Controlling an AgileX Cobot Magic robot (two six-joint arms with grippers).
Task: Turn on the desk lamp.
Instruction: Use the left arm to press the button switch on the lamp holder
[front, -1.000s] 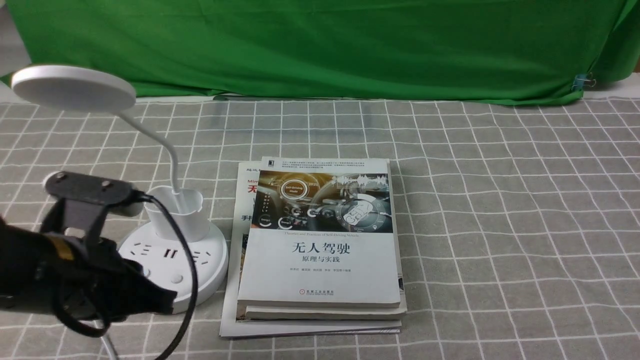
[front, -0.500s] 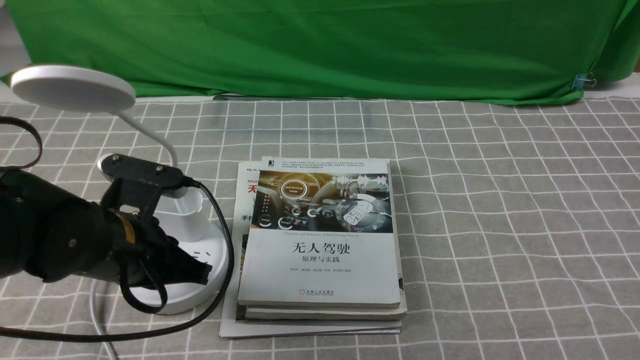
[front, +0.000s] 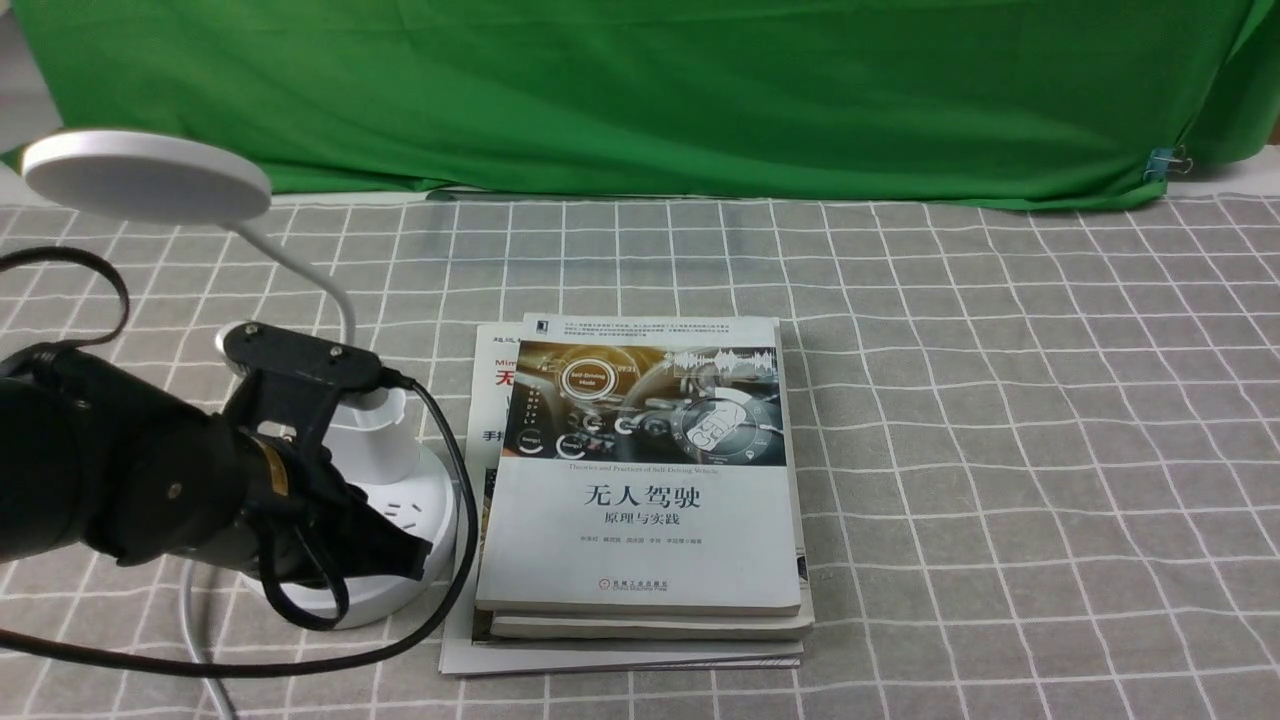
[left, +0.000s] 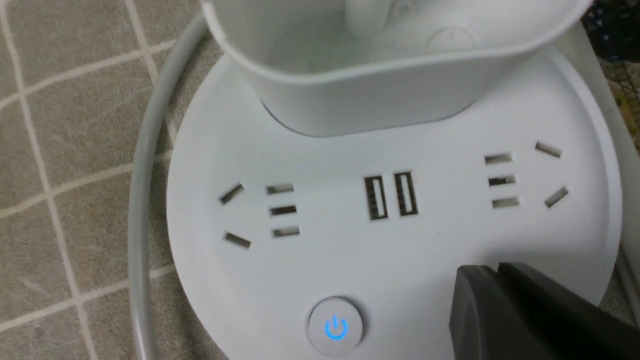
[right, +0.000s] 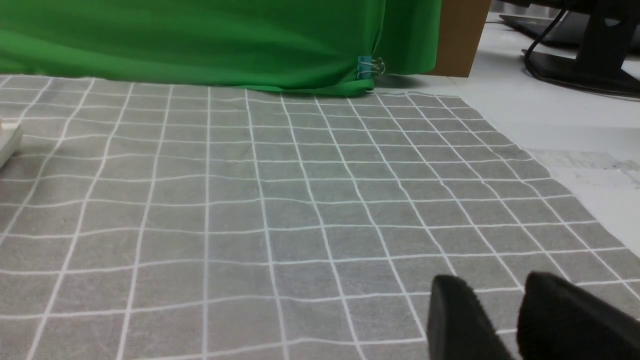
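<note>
The white desk lamp stands at the left in the front view, with its round disc head (front: 145, 175), thin neck (front: 325, 275), cup holder (front: 378, 445) and round base (front: 435, 500). My left gripper (front: 405, 552) is shut and empty, its tip over the front right part of the base. In the left wrist view the shut tips (left: 495, 272) sit just above the base (left: 310, 260), to one side of a round button (left: 336, 327) with a blue glowing power sign. A second button is hidden. My right gripper (right: 500, 295) is open and empty, low over the cloth.
A stack of books (front: 640, 480) lies close beside the lamp base on its right. The lamp's white cord (left: 142, 190) curves round the base. A grey checked cloth (front: 1000, 450) covers the table, with a green backdrop (front: 640, 90) behind it.
My left arm has moved right and forward, from beside the lamp base to over its front right part. The lamp and the books have not moved.
</note>
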